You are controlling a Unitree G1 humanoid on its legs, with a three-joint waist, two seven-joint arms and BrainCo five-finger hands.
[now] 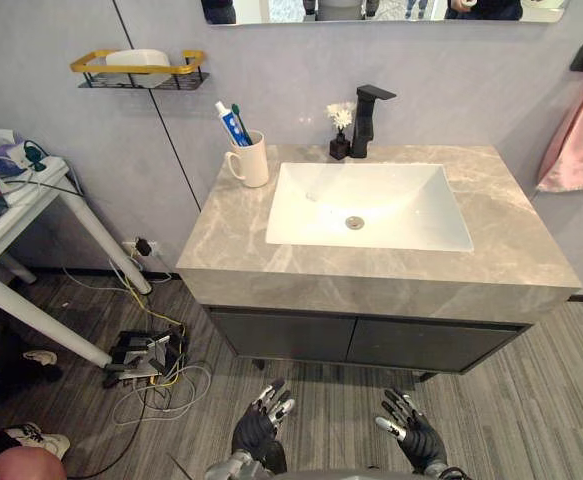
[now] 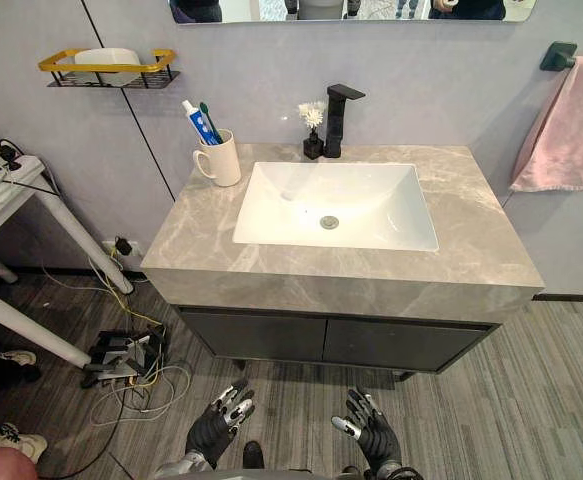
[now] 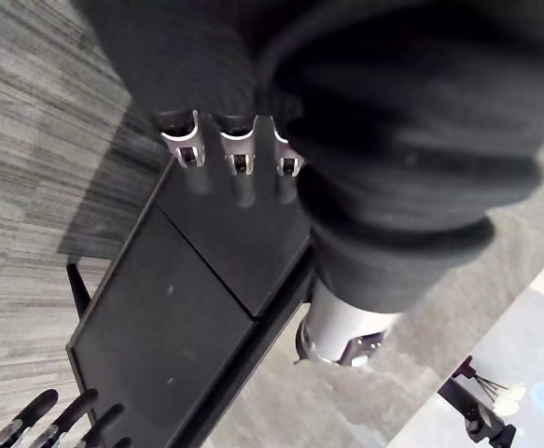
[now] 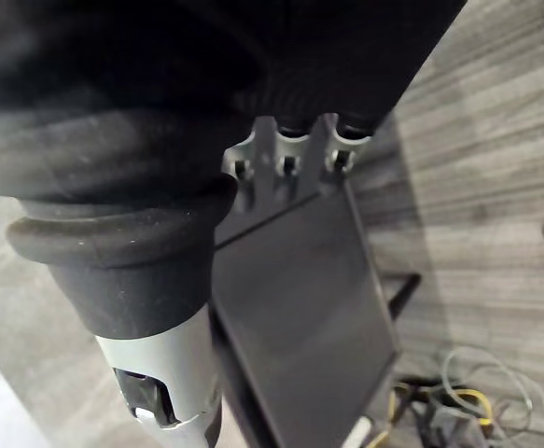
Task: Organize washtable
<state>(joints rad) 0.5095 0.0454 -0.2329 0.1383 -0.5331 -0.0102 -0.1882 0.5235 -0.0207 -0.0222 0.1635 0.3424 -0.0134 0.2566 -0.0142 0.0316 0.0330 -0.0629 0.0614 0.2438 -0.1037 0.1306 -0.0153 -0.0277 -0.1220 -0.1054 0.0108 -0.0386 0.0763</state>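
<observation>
Fingers [image 1: 279, 402] on the left hand [image 1: 256, 430] were loosely spread and had hold of nothing. Same story for the right hand [image 1: 418, 438]: its fingers [image 1: 396, 405] were fanned out and empty too. Both hands hung low over the grey plank floor [image 1: 531, 400], just in front of the washtable [image 1: 511, 240] and its dark cabinet doors [image 1: 361, 340]. They were well below the marble top and apart from everything on it. The wrist views pretty much agreed, with straight fingers pointing at the dark cabinet front.

Up on the washtable, a white mug [image 1: 252, 160] stood upright at the back left corner, beside the white sink [image 1: 391, 215]. It had a toothpaste tube [image 1: 229, 122] and a green toothbrush [image 1: 239, 120] sticking out of it, both leaning left. A black faucet [image 1: 364, 120] sat behind the sink at the back middle. A small dark bottle [image 1: 340, 147] with white flowers in it stood just to the faucet's left, about touching its base.

On the wall to the left there was a wire shelf [image 1: 86, 66] with a yellow rim and a white dish [image 1: 138, 58] on it. A pink towel [image 1: 581, 140] hung off to the right. Down on the floor to the left lay a tangle of cables [image 1: 146, 360], near the legs of a white side table [image 1: 31, 205].
</observation>
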